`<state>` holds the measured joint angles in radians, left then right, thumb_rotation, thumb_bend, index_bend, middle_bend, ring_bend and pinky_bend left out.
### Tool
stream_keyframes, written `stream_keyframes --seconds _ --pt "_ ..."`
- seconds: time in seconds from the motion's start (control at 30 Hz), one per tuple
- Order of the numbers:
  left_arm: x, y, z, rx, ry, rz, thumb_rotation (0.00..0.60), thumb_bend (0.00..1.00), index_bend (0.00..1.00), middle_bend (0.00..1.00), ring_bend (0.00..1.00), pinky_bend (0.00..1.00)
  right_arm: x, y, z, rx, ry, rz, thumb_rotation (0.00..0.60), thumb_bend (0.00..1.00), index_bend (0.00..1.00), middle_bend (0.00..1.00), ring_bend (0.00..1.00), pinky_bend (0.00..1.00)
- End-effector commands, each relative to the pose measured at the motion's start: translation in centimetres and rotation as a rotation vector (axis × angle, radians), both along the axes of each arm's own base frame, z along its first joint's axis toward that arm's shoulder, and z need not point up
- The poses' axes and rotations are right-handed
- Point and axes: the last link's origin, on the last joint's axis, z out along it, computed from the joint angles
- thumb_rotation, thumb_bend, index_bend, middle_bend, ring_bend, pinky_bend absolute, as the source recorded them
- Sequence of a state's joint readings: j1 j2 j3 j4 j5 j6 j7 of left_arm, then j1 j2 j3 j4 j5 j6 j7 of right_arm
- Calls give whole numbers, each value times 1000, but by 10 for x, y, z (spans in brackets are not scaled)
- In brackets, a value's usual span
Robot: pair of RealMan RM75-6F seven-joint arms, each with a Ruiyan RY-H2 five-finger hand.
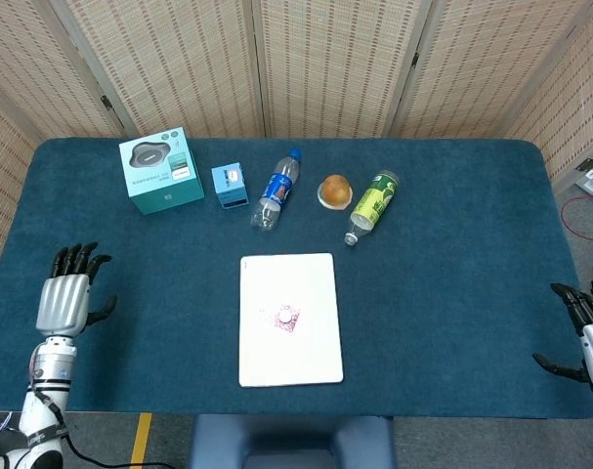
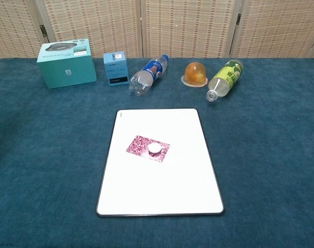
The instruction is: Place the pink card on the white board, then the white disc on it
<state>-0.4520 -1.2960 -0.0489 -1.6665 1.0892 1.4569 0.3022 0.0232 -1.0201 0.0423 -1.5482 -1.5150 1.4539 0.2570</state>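
Small white plastic disc (image 2: 154, 149) sits on thin, flimsy pink patterned card (image 2: 148, 149) on rigid white board (image 2: 162, 191); disc likely light, best pinched at rim; left hand (image 1: 63, 299) and right hand (image 1: 591, 337) spread, empty.

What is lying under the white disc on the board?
The pink card lies under the white disc, flat on the white board. The part of the card right beneath the disc is covered, so its pattern there cannot be seen.
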Motion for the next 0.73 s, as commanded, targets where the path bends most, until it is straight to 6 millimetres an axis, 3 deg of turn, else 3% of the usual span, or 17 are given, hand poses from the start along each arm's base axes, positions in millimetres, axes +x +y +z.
stream_keyframes --seconds 0.03,0.2,0.43,0.73 --pt "-9 -23 10 17 7 -4 600 374 268 129 80 0 1 1 -4 14 -8 4 600 106 94 151 126 18" --pt "-15 -46 20 17 30 -33 600 374 268 129 80 0 1 3 -7 3 -15 6 600 106 96 151 125 18" --pt "-20 -63 23 -2 91 -72 600 374 266 129 82 0 5 8 -9 -28 27 25 600 105 98 151 130 18" --pt "-20 -70 19 -20 81 -61 600 374 261 129 81 0 8 6 -9 -48 60 38 600 106 102 156 137 18"
